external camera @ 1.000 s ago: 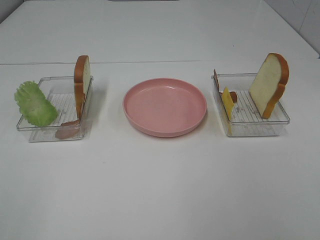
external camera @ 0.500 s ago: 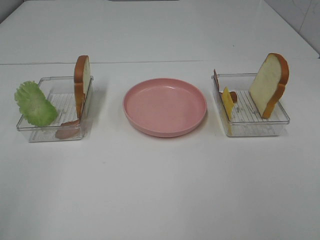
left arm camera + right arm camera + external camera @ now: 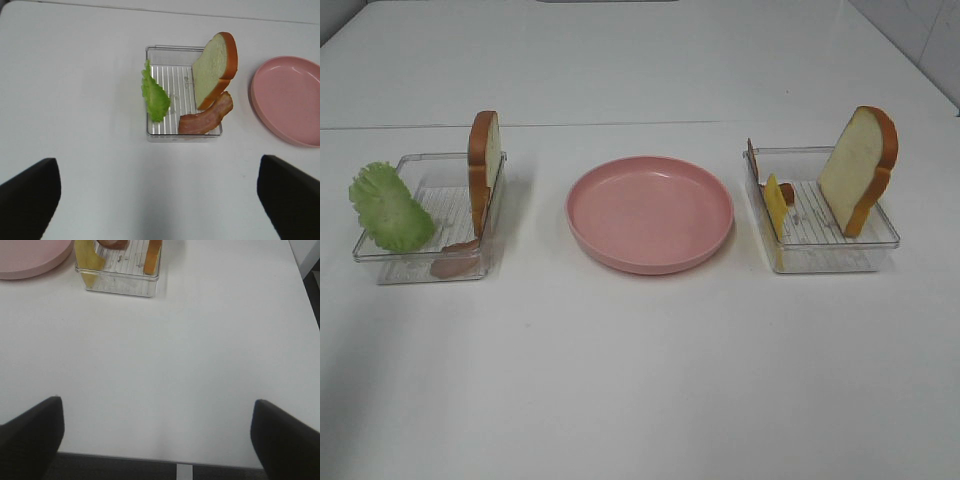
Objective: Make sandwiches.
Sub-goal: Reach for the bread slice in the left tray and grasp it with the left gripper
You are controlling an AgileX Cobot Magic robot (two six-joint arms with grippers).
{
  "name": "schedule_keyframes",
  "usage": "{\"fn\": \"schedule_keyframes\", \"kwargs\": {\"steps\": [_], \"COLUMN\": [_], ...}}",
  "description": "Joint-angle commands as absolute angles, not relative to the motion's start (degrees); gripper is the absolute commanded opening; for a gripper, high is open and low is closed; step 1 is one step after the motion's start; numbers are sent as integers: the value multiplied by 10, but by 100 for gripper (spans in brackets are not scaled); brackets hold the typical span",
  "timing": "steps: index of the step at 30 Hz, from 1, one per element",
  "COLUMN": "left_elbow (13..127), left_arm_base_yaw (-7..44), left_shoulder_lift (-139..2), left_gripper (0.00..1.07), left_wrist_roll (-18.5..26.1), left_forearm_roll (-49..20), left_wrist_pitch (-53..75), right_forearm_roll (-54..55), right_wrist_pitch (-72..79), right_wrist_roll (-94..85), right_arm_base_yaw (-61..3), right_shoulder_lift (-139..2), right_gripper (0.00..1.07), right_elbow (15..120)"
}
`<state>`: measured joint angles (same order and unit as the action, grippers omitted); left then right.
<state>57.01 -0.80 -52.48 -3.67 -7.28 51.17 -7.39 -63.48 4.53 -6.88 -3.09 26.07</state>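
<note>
I see no food stacked yet on the round pink plastic plate [image 3: 650, 213]. At its 9 o'clock a clear plastic tray [image 3: 380, 268] holds a white bread slice [image 3: 485, 160], green lettuce leaf [image 3: 390, 208] and brown bacon strip [image 3: 455, 262]. At 3 o'clock a second clear tray [image 3: 830, 262] holds a second bread slice [image 3: 860, 168] and yellow cheese [image 3: 775, 205]. My left tool [image 3: 160, 200] and right tool [image 3: 157, 440] gape wide, holding nothing.

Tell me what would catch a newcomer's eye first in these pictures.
A round pink plate sits in the middle of the high view. In the left clear tray, a green lettuce leaf leans on the outer wall and a bread slice stands on edge by the inner one. In the right clear tray, a second bread slice leans upright, with yellow cheese opposite.
</note>
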Motion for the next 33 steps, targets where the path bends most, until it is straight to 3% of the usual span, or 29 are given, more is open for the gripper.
{"fn": "schedule_keyframes", "kwargs": {"steps": [1,10,13,15,18,19,23,33], "left_elbow": [598,708,759,819,834,864,921,1072], "left_arm_base_yaw": [-10,-10,-3,33,47,78,125,141], "left_shoulder_lift": [-575,-756,-812,-870,-886,-916,-980,-1141], "left_gripper": [100,100,100,100,100,100,100,100], "left_wrist_roll": [-39,-41,-64,-113,-126,-154,-207,-215], "left_forearm_roll": [-92,-133,-150,-118,-103,-70,-22,-13], "left_wrist_pitch": [508,537,574,600,601,602,621,677], "right_forearm_roll": [-72,-72,-72,-72,-72,-72,-72,-72], "right_wrist_pitch": [-632,-632,-632,-632,-632,-632,-632,-632], "right_wrist_roll": [42,42,42,42,42,42,42,42], "right_arm_base_yaw": [-66,-66,-66,-66,-66,-66,-66,-66], "right_shoulder_lift": [-28,-28,-28,-28,-28,-28,-28,-28], "right_gripper": [99,99,99,99,99,99,99,99], "right_elbow": [260,260,260,260,260,260,260,260]}}
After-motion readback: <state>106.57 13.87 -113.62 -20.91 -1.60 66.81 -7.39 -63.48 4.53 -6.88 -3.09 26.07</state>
